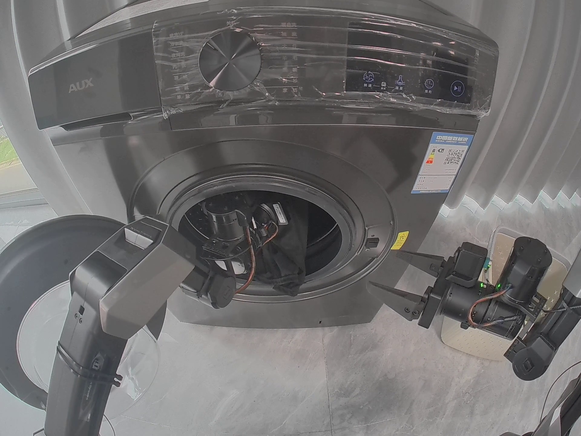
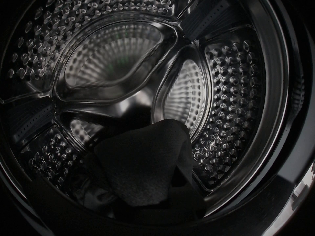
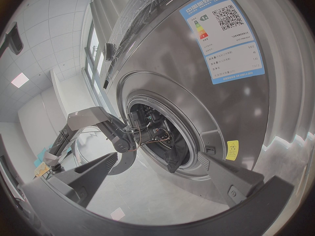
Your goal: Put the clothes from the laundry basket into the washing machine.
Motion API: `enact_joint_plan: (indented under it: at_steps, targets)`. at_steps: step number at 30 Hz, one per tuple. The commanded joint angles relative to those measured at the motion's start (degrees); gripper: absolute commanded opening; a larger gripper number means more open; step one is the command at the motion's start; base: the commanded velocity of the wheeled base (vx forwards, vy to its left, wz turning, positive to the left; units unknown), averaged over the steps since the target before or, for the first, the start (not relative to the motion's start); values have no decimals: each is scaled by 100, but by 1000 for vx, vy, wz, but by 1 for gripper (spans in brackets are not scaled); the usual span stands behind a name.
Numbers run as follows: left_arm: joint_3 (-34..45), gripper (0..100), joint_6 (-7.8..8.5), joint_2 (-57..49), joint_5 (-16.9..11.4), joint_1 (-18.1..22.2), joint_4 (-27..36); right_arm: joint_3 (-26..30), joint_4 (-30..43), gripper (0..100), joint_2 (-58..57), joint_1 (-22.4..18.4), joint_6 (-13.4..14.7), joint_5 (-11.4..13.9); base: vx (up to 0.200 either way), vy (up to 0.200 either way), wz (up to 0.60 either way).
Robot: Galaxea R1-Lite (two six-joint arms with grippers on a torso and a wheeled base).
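Garment [image 1: 289, 264], dark, hangs over the washer [image 1: 387, 171] door lip, half in the drum. Left claw [image 1: 266, 222] is inside the opening; it most likely grips the garment. Right claw [image 1: 385, 269] is apart, beside the door. Best to carry the fabric deeper before release, so nothing trails out.

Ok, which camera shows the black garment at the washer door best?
Head view: the black garment shows nearly whole, hanging out of the drum with its lower end over the door rim. Right wrist view shows it smaller, from the side. Left wrist view shows one fold of it close up, edges lost in shadow.
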Motion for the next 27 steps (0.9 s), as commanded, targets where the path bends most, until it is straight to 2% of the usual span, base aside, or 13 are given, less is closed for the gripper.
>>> enact_joint_plan:
  at_steps: [1,10,11,16,21,25,27]
  targets:
    - [-227,0,-3,242,6,77,33,8,1,100,10,3,-6,1,0,0,0]
    - [-271,0,14,286,24,94,-2,8,1,100,10,47,-6,1,0,0,0]
    - [-271,100,14,286,24,94,-2,8,-7,100,1,47,-6,1,0,0,0]
    - [-271,100,23,286,24,86,-28,8,-7,100,1,47,-6,1,0,0,0]
    - [-121,100,146,259,120,94,-11,0,1,100,10,47,-6,10,0,0,0]
    - [520,100,287,13,147,77,60,0,1,100,10,47,-6,10,0,0,0]
    - [1109,100,348,-198,103,42,183,0,1,100,10,47,-6,10,0,0,0]
